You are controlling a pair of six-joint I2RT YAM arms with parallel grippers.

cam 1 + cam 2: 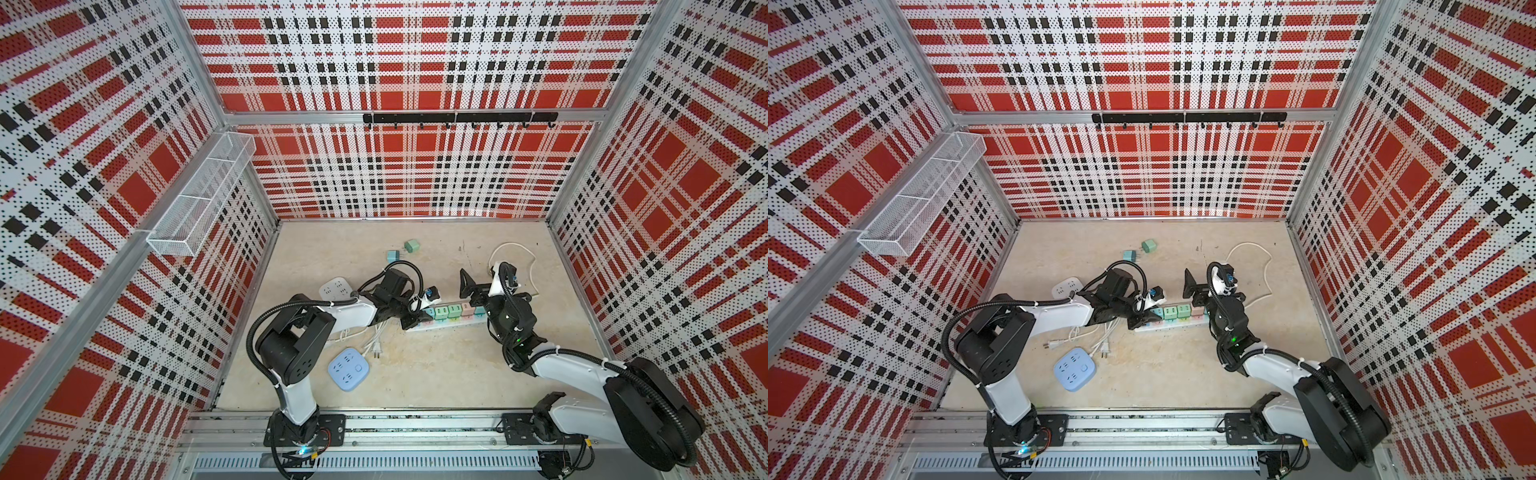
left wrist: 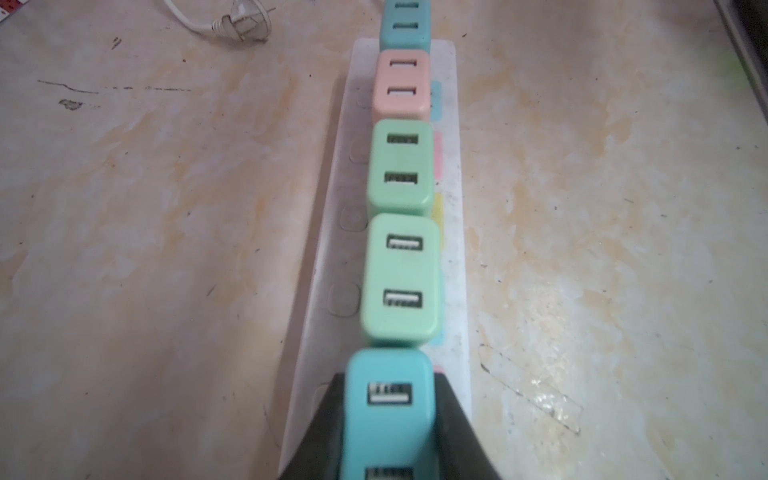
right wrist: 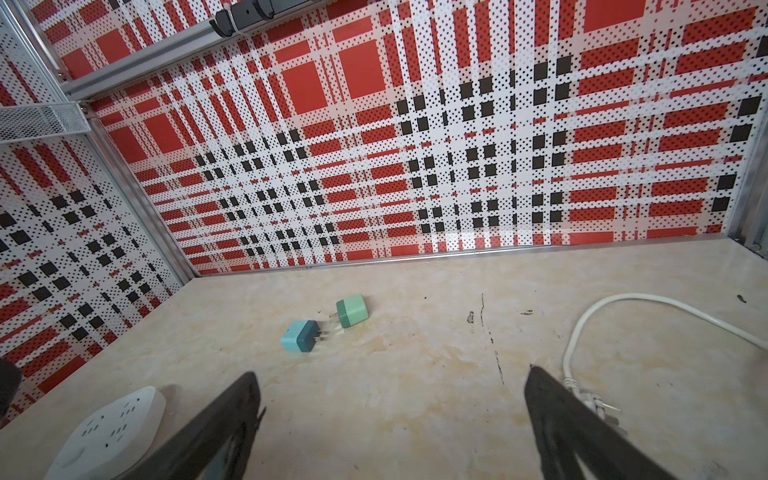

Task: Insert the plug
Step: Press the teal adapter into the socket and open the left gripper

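Between the black fingers (image 2: 328, 415) of the left gripper (image 2: 388, 399) sits a teal plug (image 2: 388, 370), pinched on both flanks with its USB slots facing the wrist camera; the jaws press tight against its sides. The plug stands on the end of a white power strip (image 2: 453, 257) nearest the left arm, first in a single file of plugs; whether its prongs are fully home cannot be told. Next along the strip stand two green plugs (image 2: 401, 274), nearly touching one another; then a pink plug (image 2: 401, 83); then a blue-green plug (image 2: 405, 25), cut off by the picture's edge.

In both top views the strip lies across the middle of the marbled table (image 1: 436, 374), with the left gripper (image 1: 415, 320) at its left end and the right gripper (image 1: 471, 292) near its right end, pointed toward the back wall. The right gripper (image 3: 390, 371) has its jaws spread wide with nothing between them; only bare table shows in the gap.

Beyond it lie a loose teal plug (image 3: 297, 336) and a loose green plug (image 3: 352, 311), close together, prongs turned toward each other; a white cord (image 3: 582, 328) loops across the table, its plug end just beside one finger. A white socket block (image 1: 336, 287) lies behind the left arm; a blue socket block (image 1: 348, 369) lies nearer the front, with white cords bunched between it and the arm.
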